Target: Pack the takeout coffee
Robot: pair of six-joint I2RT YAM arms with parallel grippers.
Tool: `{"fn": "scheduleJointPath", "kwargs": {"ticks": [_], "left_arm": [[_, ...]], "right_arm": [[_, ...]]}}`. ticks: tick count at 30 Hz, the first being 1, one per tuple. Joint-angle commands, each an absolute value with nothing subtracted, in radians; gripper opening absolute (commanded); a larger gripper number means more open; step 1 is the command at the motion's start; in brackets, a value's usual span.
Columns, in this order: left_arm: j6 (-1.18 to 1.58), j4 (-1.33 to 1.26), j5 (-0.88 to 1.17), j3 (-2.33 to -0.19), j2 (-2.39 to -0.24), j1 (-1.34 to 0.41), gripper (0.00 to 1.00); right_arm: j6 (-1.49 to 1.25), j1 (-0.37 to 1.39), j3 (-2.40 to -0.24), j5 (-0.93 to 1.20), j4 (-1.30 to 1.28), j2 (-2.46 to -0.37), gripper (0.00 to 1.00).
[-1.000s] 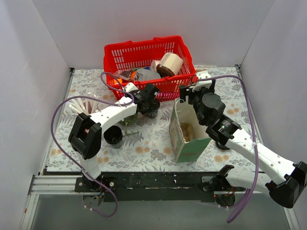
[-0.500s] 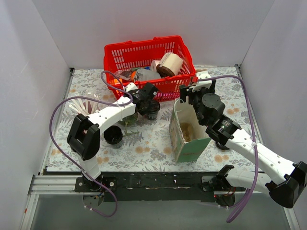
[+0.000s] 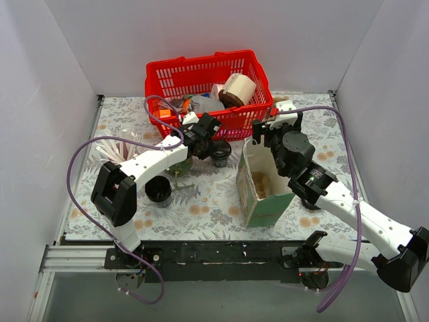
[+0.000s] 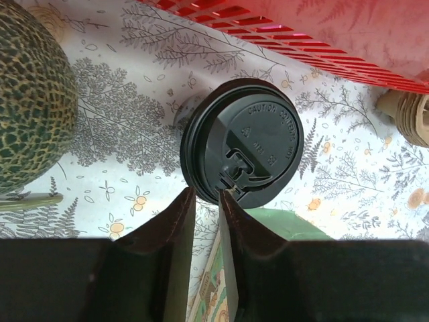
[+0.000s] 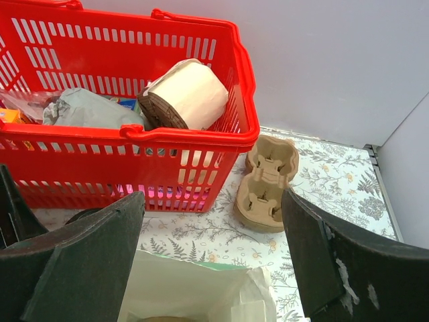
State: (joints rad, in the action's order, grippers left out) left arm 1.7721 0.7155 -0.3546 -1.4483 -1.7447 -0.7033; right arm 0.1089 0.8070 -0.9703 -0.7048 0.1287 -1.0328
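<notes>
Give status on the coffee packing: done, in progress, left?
Done: the paper bag stands open. In hand: the left gripper, jaws narrow, sits at the rim of the lidded cup, which is on the table; the right gripper is open above the bag. Left: lift the cup and bag it.

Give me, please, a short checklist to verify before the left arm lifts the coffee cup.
1. Left claw lined up on the lid rim of the coffee cup: ok.
2. Grip firm on that rim: cannot tell; a narrow gap shows.
3. Cup upright: ok.
4. Paper bag upright, mouth open: ok.
5. Path into bag free: not ok; right claw, open, hangs at its far edge and may block.
</notes>
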Motion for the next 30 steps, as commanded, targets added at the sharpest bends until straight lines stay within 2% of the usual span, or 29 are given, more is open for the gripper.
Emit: {"fn": "scheduleJointPath", "kwargs": {"ticks": [1, 5, 30], "left_arm": [[1.758, 0.678, -0.308, -1.468, -1.721, -0.695, 0.23], [1.801, 0.618, -0.337, -1.439, -1.692, -0.695, 0.28], [1.867, 0.715, -0.328, -1.482, -1.764, -0.706, 0.30]], "right_arm": [[0.100, 0.805, -0.976, -0.735, 0.160, -1.008, 0.90], [0.104, 0.805, -0.973, -0.738, 0.163, -1.012, 0.90], [0.137, 0.788, -0.942, -0.813, 0.193, -1.012, 0.91]]}}
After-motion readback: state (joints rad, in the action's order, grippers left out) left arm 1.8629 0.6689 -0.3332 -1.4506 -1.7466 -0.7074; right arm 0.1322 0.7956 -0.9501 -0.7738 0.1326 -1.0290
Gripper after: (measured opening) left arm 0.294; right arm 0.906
